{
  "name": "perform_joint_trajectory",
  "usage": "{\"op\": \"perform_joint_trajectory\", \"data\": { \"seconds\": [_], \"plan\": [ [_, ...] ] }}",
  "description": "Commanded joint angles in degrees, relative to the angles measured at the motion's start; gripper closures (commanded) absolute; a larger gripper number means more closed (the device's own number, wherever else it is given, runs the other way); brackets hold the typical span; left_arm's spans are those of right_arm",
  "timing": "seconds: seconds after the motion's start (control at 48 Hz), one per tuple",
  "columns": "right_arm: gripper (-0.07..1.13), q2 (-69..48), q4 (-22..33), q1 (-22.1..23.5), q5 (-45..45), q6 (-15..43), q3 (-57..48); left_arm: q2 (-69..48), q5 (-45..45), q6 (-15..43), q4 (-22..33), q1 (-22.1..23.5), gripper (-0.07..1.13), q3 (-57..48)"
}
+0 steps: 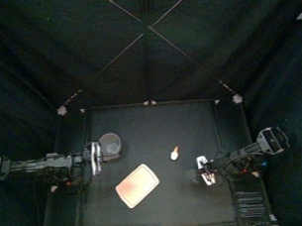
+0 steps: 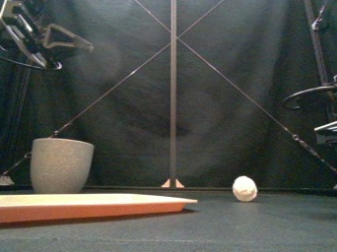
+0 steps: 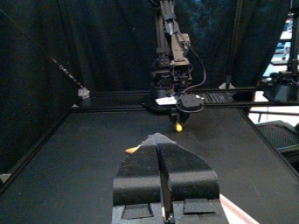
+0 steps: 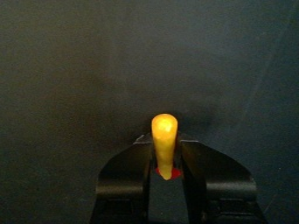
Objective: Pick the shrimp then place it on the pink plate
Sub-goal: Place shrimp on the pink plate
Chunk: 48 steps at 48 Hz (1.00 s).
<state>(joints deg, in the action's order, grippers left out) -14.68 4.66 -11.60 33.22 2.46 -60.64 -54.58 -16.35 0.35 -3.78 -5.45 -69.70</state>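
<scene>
Holding the shrimp point(image 2: 245, 188) above the table right of the pink tray point(image 1: 137, 184), you have the right gripper point(image 4: 165, 147) closed on it, its gap in line with the shrimp's long axis, while the left gripper point(image 3: 163, 140) rests closed.

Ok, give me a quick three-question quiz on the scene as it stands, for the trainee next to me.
1. True or false: the shrimp already lies on the pink plate.
2. Which thing stands nearest the left gripper? A: the grey cup. B: the shrimp. C: a red cup.
3. Which wrist view shows the shrimp between that gripper's own jaws?

Key:
1. False; it is held in the right gripper.
2. A.
3. The right wrist view, so the right gripper.
</scene>
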Motion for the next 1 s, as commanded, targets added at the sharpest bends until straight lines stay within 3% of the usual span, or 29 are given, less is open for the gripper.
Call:
{"op": "perform_joint_trajectory", "data": {
  "seconds": [0.021, 0.354, 0.75, 1.0],
  "plan": [
    [0.54, -0.9, -0.3, 0.3, -0.3, 0.0, 2.8, 0.2, -0.5, 0.0, -0.2, -0.1, 1.01, 0.9],
    [0.54, -1.1, -0.2, 1.8, -9.9, 0.0, 13.9, 0.3, -0.5, 0.0, -0.2, -0.2, 1.01, 0.8],
    [0.54, 11.3, -0.1, 6.3, -40.6, -0.1, 21.7, 0.2, -0.5, 0.1, -0.2, -0.6, 1.01, 0.7],
    [0.54, 20.8, -0.2, 7.4, -52.6, 0.0, 26.9, 0.3, -0.5, 0.0, -0.2, -0.6, 1.01, 0.0]
  ]
}}
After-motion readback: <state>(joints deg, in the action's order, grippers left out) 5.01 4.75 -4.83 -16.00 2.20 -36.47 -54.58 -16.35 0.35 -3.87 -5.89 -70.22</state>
